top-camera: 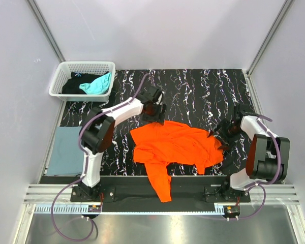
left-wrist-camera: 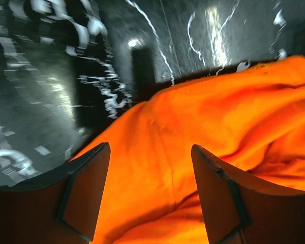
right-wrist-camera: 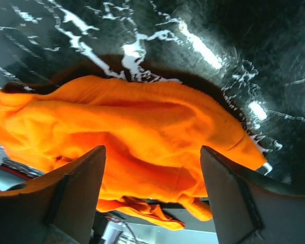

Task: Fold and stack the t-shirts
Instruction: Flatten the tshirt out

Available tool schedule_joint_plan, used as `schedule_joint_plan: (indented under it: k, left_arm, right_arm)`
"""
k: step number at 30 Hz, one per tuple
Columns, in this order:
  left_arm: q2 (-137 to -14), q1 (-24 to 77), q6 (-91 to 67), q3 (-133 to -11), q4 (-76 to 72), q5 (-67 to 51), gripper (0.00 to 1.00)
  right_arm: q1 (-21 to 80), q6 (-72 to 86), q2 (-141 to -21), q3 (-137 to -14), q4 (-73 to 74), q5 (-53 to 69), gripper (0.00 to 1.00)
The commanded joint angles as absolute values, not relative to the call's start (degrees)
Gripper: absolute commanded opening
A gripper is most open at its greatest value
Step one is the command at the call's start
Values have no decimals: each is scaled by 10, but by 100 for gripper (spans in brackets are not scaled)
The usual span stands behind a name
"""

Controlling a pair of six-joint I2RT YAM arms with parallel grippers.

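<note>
Because the orange t-shirt [top-camera: 173,145] lies rumpled on the black marbled table [top-camera: 203,91], with one part drooping over the near edge, each arm stands at an opposite side of it, probably to take hold and spread it flat for folding. The left gripper [top-camera: 155,116] hovers at the far left edge, its jaws well apart with cloth below and nothing clamped; the right gripper [top-camera: 219,136] is likewise spread wide over the right edge, empty. A slate grey-blue t-shirt [top-camera: 66,150] lies flat at the left, seemingly the stack's base. The white lattice basket [top-camera: 56,86] keeps a teal t-shirt [top-camera: 99,84] and a black t-shirt [top-camera: 73,85] waiting. No label or writing is readable.
</note>
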State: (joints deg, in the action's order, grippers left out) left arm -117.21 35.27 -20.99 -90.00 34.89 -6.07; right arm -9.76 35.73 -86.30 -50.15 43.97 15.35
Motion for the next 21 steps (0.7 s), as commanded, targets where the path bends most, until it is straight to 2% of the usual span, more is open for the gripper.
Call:
schedule_joint_plan:
  k: [1, 6, 7, 8, 9, 10, 11, 12, 13, 14, 15, 17, 21]
  left_arm:
    - [-1200, 355, -212, -923, 342, -75, 69]
    - [-1220, 355, -215, -921, 342, -89, 64]
    - [-1224, 354, -216, -921, 341, -88, 60]
    - [-1226, 355, -216, -922, 342, -93, 56]
    - [-1228, 354, -216, -924, 342, -94, 42]
    - [-1224, 354, -217, -925, 342, -95, 35]
    - [-1219, 355, -217, -926, 342, -93, 28]
    - [-1214, 355, -220, -927, 342, -89, 15]
    - [-1208, 355, -219, -928, 343, -87, 9]
    - [-1192, 355, -217, -932, 346, -80, 3]
    - [-1183, 355, -215, -934, 350, -70, 0]
    - [-1147, 354, -211, -946, 368, -43, 0]
    - [-1058, 353, -200, -971, 407, -2, 0]
  right_arm:
    - [-95, 341, -880, -493, 420, 145, 78]
    - [-95, 343, -896, -490, 398, 149, 68]
    - [-95, 342, -903, -490, 396, 149, 57]
    - [-95, 341, -907, -490, 396, 151, 52]
    - [-95, 340, -911, -490, 394, 153, 45]
    - [-95, 338, -917, -492, 393, 152, 33]
    - [-95, 337, -919, -495, 394, 151, 26]
    - [-95, 334, -919, -501, 395, 153, 22]
    - [-95, 331, -917, -503, 397, 155, 19]
    - [-95, 331, -912, -506, 399, 155, 11]
    - [-95, 330, -906, -513, 404, 153, 7]
    - [-94, 330, -882, -524, 420, 133, 0]
    - [-76, 329, -804, -572, 463, 100, 0]
